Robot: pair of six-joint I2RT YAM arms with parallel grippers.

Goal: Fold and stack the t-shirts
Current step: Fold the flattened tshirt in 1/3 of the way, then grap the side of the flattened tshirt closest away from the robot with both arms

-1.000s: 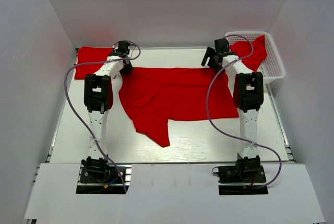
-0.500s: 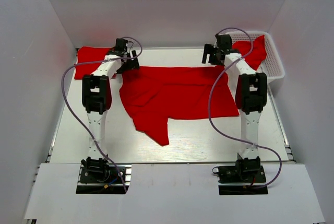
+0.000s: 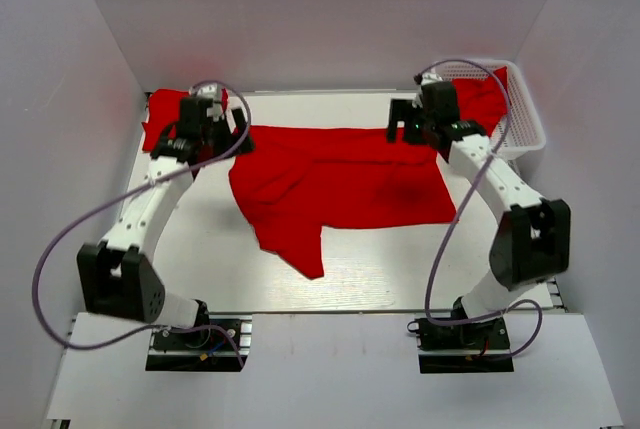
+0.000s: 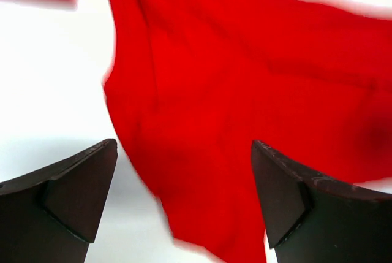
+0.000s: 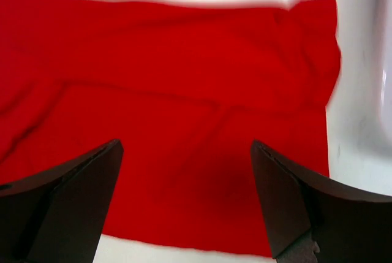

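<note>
One red t-shirt (image 3: 340, 184) lies spread out and creased on the middle of the table (image 3: 370, 269), with a sleeve pointing toward the near edge. My left gripper (image 3: 222, 137) hovers open over its back left corner, and nothing is between the fingers (image 4: 79, 195); the red cloth (image 4: 245, 91) lies below them. Above the shirt's back right part my right gripper (image 3: 408, 132) is open and empty too, with the shirt (image 5: 184, 79) spread beneath its fingers (image 5: 294, 202). A folded t-shirt (image 3: 163, 114) rests at the back left. Another t-shirt (image 3: 490, 97) hangs in the basket.
The white mesh basket (image 3: 527, 134) stands at the back right corner. White walls close in the table at the back and both sides. Purple cables loop from each arm. Both arms' elbows stick out toward the table's sides.
My left gripper opened and let go of the shirt's back left corner, then rose. Both arms swung their elbows outward and toward the near edge. The spread shirt stays put.
</note>
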